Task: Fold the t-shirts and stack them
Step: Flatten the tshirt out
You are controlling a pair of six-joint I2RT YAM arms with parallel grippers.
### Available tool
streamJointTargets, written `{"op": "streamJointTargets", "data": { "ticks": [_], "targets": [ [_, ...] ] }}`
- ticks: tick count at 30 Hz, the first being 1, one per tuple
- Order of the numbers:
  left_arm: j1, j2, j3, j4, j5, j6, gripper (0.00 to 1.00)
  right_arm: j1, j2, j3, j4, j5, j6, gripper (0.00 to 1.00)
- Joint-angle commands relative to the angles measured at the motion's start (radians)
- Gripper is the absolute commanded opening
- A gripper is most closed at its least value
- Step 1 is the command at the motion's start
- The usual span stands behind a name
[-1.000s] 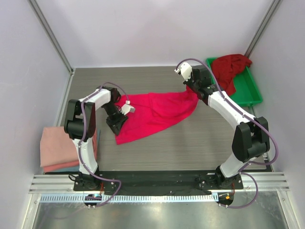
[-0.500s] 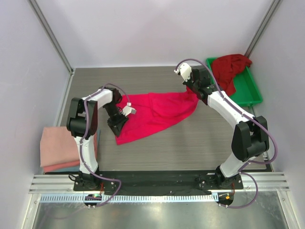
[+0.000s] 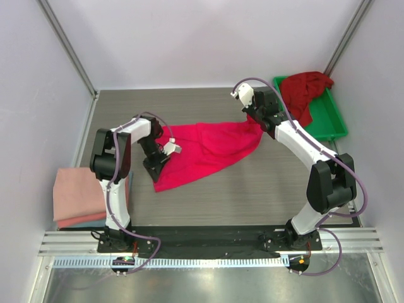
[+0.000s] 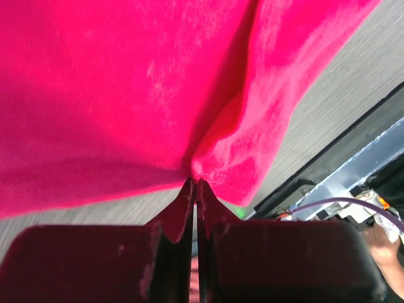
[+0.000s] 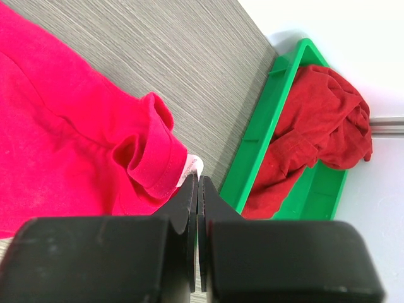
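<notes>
The pink-red shirt (image 3: 208,150) is laid crumpled across the middle of the table (image 3: 240,196), drawn out between the two arms. A fold at its left edge is pinched in the closed left gripper (image 4: 194,184), and its far right end, beside a white label, is clamped in the closed right gripper (image 5: 197,182). The crimson shirt (image 3: 304,91) is heaped in the green tray (image 3: 336,125) at the far right, and the folded salmon shirts (image 3: 76,196) are stacked at the table's left edge.
</notes>
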Motion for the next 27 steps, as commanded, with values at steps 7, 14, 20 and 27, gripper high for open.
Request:
{"op": "streamJointTargets", "data": {
  "ticks": [7, 14, 20, 27],
  "targets": [
    [0.107, -0.242, 0.287, -0.157, -0.04, 0.042, 0.0, -0.031, -0.044, -0.038, 0.058, 0.046, 0.087, 0.01],
    [0.112, -0.331, 0.289, -0.237, -0.08, 0.08, 0.0, -0.105, -0.135, -0.227, 0.046, 0.062, 0.055, 0.01],
    [0.111, -0.376, 0.157, -0.304, 0.003, 0.117, 0.0, -0.117, -0.181, -0.302, -0.034, -0.012, 0.044, 0.2],
    [0.108, -0.387, 0.068, -0.288, 0.042, 0.102, 0.0, -0.119, 0.036, 0.09, -0.204, -0.446, 0.132, 0.45]
  ]
}}
